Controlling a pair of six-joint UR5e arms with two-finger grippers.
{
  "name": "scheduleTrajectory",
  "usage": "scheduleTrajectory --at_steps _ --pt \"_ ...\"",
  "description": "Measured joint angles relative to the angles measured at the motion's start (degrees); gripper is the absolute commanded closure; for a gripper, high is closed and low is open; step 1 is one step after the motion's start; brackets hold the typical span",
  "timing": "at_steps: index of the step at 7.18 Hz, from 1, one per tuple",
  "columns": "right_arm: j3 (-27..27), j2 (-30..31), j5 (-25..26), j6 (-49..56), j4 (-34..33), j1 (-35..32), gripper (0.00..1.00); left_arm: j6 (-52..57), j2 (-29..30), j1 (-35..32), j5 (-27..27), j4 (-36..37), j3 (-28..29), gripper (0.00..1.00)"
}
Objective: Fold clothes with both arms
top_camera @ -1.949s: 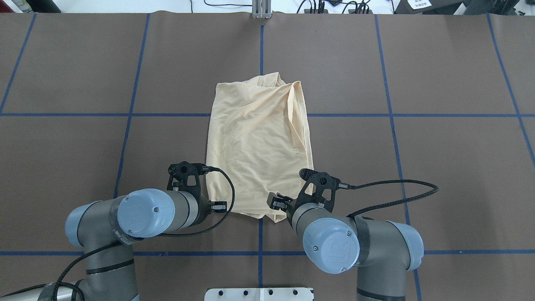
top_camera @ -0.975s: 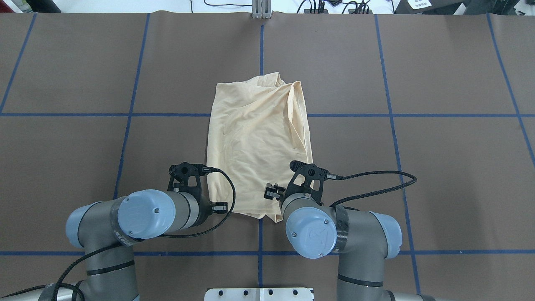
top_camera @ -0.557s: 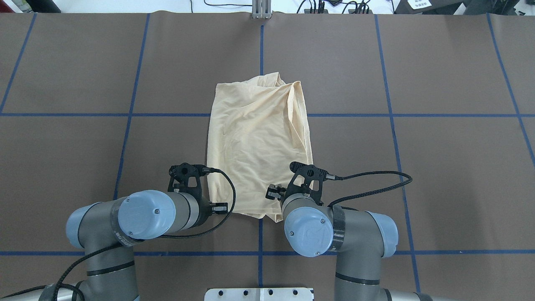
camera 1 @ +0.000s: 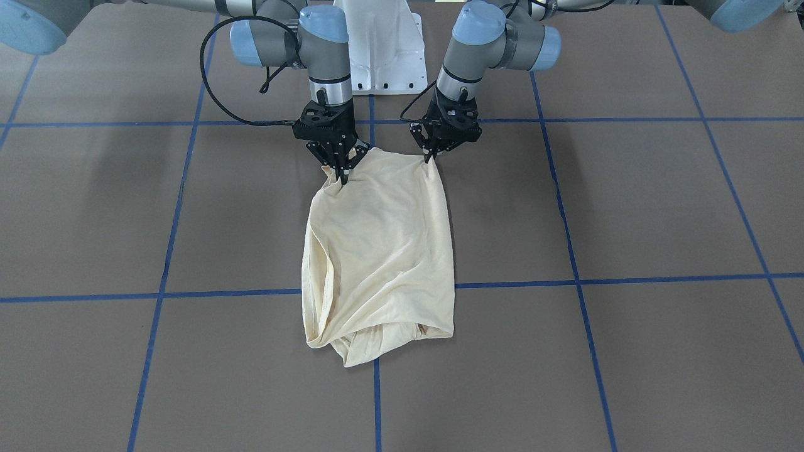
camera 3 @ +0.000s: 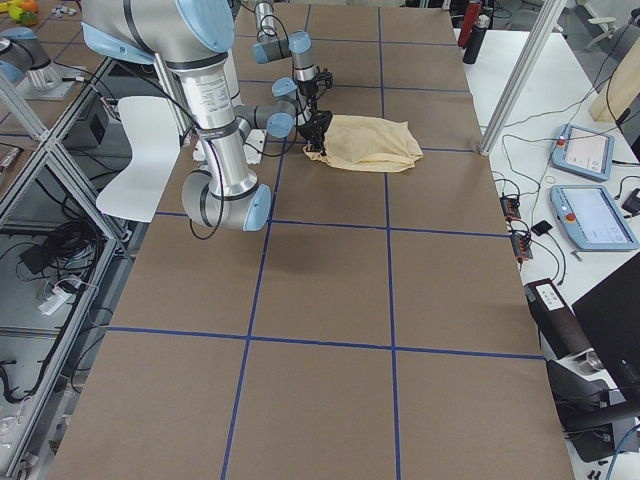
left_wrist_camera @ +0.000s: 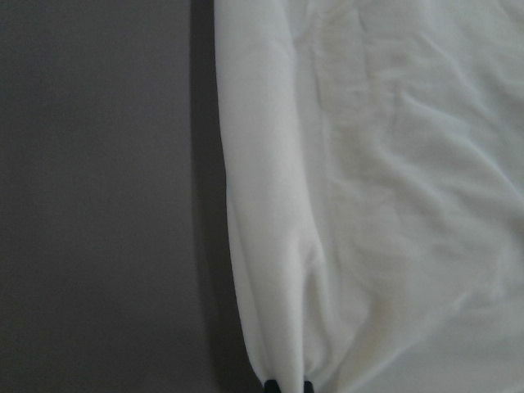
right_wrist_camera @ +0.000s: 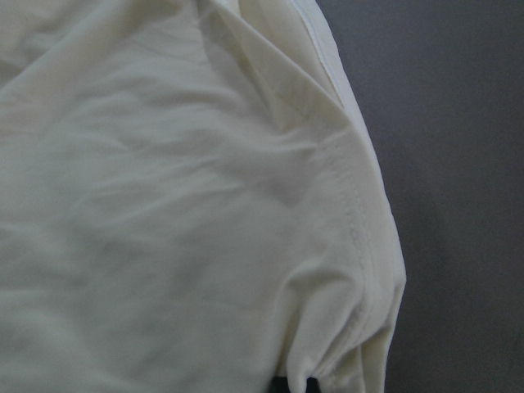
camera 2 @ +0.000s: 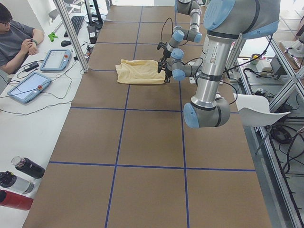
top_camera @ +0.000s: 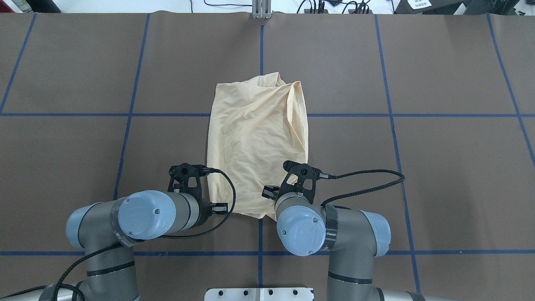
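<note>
Jaws of left gripper (camera 1: 429,157) and right gripper (camera 1: 343,171) each sit narrow, pinching a near corner of shirt (camera 1: 383,251), which lies folded in a long wrinkled strip mid-table (camera 1: 628,207), running toward far side.

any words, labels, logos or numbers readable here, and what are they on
Nothing reads for certain.
right arm's blue joint cap: embossed logo, too faint to read.
left arm's black band: white lettering, too small.
left arm's silver tube: sticker, blurred.
right arm's silver tube: sticker, blurred.
shirt: no print or label shows.
</note>
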State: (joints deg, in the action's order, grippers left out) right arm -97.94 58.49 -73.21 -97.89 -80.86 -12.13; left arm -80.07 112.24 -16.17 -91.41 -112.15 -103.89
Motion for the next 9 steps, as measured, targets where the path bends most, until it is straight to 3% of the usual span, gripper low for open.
scheduleTrajectory --at_steps 4,7,9 --pt "-2.91 1.09 -0.29 0.18 0.14 -0.38 1.0 -0.02 -0.25 -0.01 -0.2 0.06 -3.48 1.0" --pt "-15.03 8.43 2.02 -0.17 -0.81 5.08 1.0 -3.45 -4.81 4.59 -0.1 0.66 -13.58 1.0" --pt "-22.82 11.12 4.91 -0.91 -5.55 10.35 1.0 -7.11 -6.65 8.8 0.12 5.32 -20.53 1.0"
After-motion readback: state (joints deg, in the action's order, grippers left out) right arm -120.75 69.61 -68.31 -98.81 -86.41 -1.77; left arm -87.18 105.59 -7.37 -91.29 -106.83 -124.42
